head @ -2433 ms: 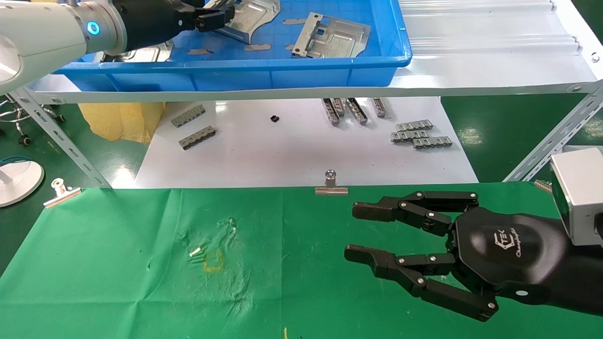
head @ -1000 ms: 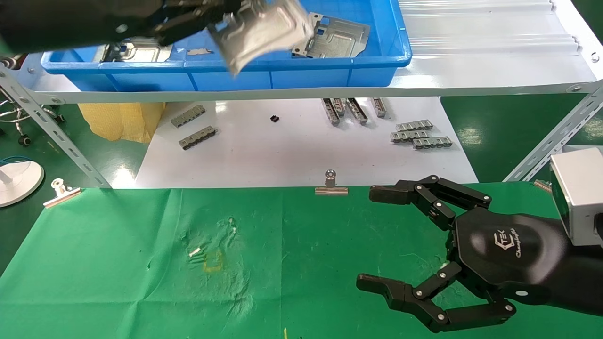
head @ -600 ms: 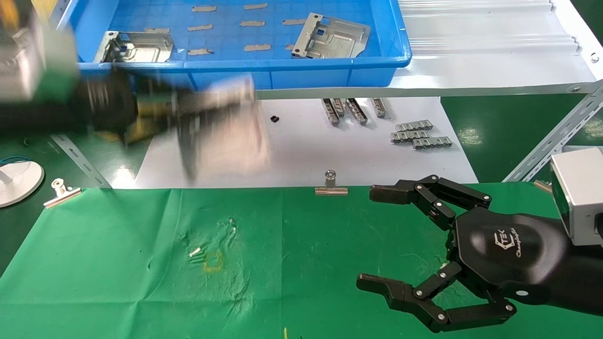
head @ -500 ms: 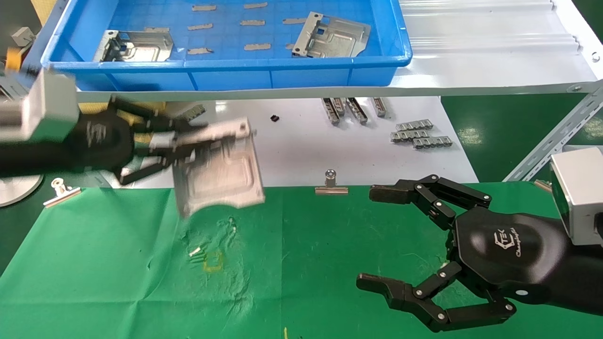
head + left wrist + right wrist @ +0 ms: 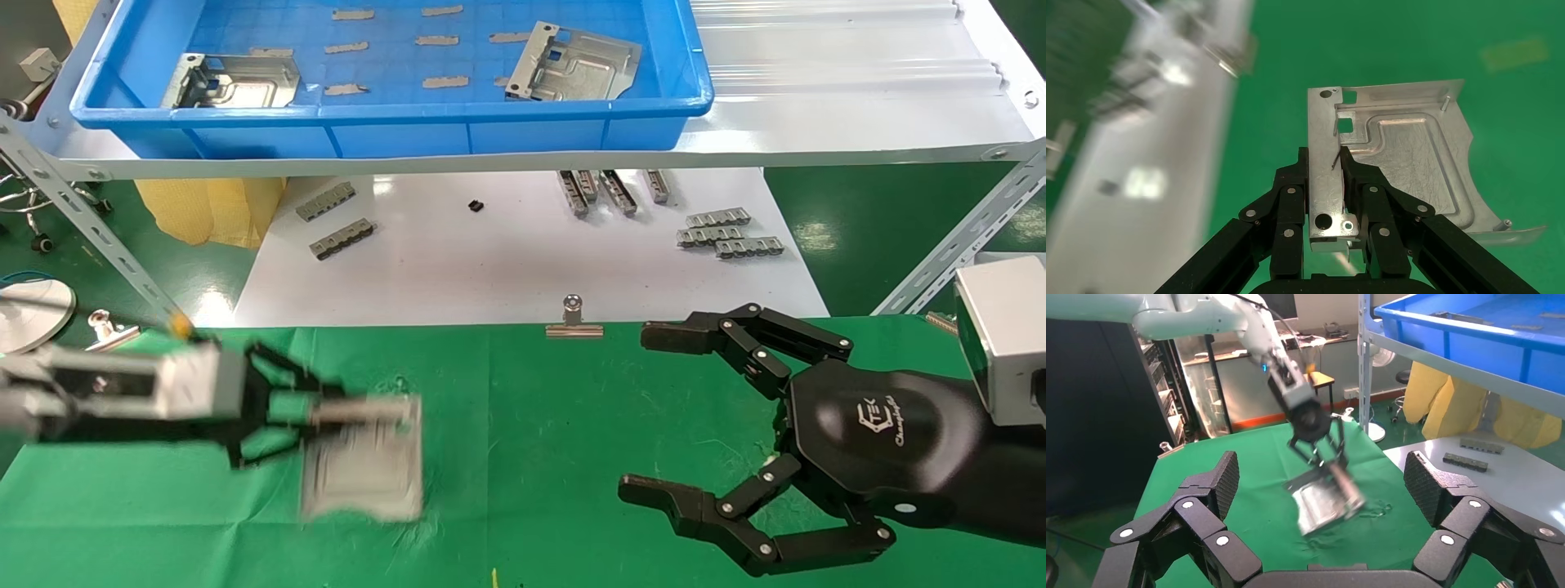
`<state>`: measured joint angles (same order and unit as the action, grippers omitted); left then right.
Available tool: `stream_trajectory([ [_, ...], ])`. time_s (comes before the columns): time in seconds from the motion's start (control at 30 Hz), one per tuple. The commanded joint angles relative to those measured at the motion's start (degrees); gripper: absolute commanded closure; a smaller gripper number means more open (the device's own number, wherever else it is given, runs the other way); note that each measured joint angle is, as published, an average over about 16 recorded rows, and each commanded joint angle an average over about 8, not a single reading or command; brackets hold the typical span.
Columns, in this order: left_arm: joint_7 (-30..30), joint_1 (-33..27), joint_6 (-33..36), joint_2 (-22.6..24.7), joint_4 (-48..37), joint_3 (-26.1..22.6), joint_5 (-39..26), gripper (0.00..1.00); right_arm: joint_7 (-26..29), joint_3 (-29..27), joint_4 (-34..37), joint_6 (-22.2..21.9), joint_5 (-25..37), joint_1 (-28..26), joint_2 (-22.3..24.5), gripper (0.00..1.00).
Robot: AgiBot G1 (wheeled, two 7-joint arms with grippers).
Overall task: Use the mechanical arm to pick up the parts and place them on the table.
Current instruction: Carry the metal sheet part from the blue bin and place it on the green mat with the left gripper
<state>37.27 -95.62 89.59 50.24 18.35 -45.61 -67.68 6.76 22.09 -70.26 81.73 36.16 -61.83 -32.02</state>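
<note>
My left gripper (image 5: 343, 412) is shut on the bent-up flange of a silver stamped part (image 5: 364, 469). It holds the part low over the left of the green table (image 5: 531, 408), by the yellowish stain. I cannot tell whether the part touches the cloth. The left wrist view shows the fingers (image 5: 1294, 184) clamped on the flange of the part (image 5: 1407, 165). My right gripper (image 5: 637, 412) is wide open and empty over the table's right side. The right wrist view shows the held part (image 5: 1321, 505) ahead. Two more parts (image 5: 576, 65) (image 5: 233, 82) lie in the blue tray (image 5: 392, 110).
The tray stands on a grey shelf (image 5: 817, 139) with slanted metal braces (image 5: 956, 253) behind the table. Below it a white sheet (image 5: 507, 261) carries small grey ribbed strips (image 5: 727, 233). A binder clip (image 5: 574, 320) sits on the table's far edge.
My left gripper has lifted a part out of the blue tray and swung it down to the green table. My right gripper opened wider early on, then stayed still.
</note>
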Motion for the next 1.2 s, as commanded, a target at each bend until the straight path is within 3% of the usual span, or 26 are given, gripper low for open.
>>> stream_trajectory([
  [0.03,2.47,-0.10,-0.21,1.23,-1.92,-1.72,-2.29,1.00,0.00,0.00,0.00,0.00,0.00,0.00,0.00,0.00],
  [0.13,4.61,-0.60,-0.87,2.61,-4.77,-2.38,-3.22,0.97,0.00,0.00,0.00,0.00,0.00,0.00,0.00,0.00],
  [0.4,9.96,-1.72,-4.43,5.45,-10.40,-2.27,-3.36,0.02,0.00,0.00,0.00,0.00,0.00,0.00,0.00,0.00],
  [0.83,14.81,-3.05,-0.90,6.85,-14.27,-1.58,-2.27,0.00,0.00,0.00,0.00,0.00,0.00,0.00,0.00,0.00],
  [1.2,5.08,0.90,2.39,5.53,-16.19,2.94,5.44,0.00,0.00,0.00,0.01,-0.01,0.00,0.01,0.00,0.00],
])
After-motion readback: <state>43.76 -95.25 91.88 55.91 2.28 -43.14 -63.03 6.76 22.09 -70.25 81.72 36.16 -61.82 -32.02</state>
